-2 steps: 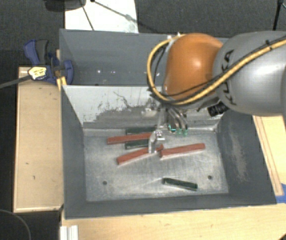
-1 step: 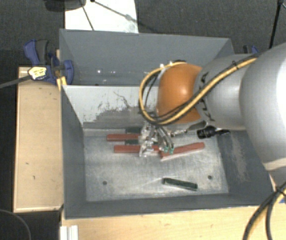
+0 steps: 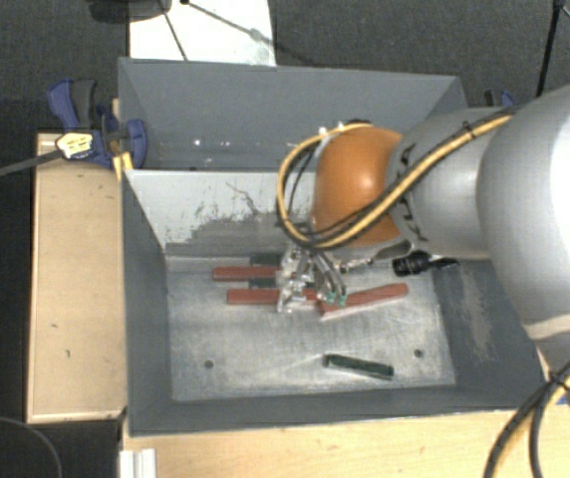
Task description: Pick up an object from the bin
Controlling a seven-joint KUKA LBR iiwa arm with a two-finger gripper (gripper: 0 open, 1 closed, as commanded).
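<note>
My gripper [image 3: 305,289] sits low over the grey metal bin [image 3: 145,297], I judge to straddle one of three flat reddish-brown bars [image 3: 243,273]: two at its nine o'clock, one at three. I cannot tell how open it is or whether it has anything. One slim dark green bar [image 3: 359,366] lies apart at five o'clock.

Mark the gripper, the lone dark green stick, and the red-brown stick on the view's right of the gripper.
gripper [image 3: 301,295]: camera view, at its tip.
dark green stick [image 3: 359,366]: camera view, middle of its length.
red-brown stick [image 3: 377,296]: camera view, middle of its visible part.
</note>
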